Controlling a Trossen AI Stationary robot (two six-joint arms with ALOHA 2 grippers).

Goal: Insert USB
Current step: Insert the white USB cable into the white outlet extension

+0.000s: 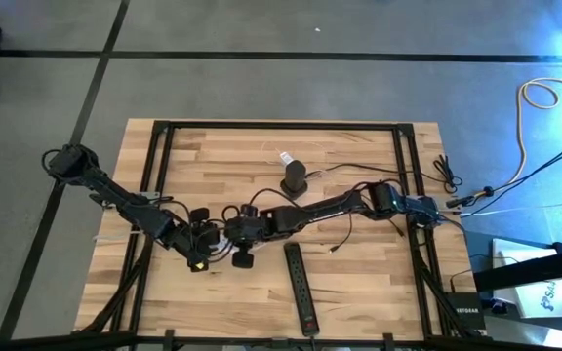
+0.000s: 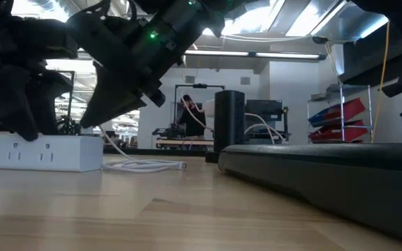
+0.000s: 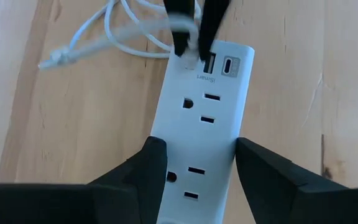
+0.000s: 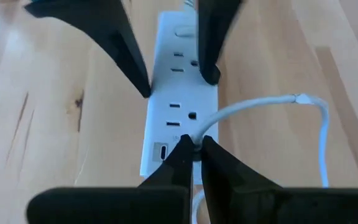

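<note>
Wooden slat table (image 1: 359,283) carried two power strips from above, one black (image 1: 301,288) at six o'clock. Left wrist: left gripper (image 3: 194,165) clamped the white plastic power strip (image 3: 197,112). Right wrist: right gripper (image 4: 193,149) pinched the white USB cable's plug (image 4: 253,106) at the strip's USB ports.

We see a black power strip (image 1: 301,287) lying on the wooden bench (image 1: 359,283) near its front edge. A dark round stand (image 1: 295,176) sits farther back, near the middle. Off the bench's right side lie a yellow cable (image 1: 521,117) and what may be a router (image 1: 462,310).
</note>
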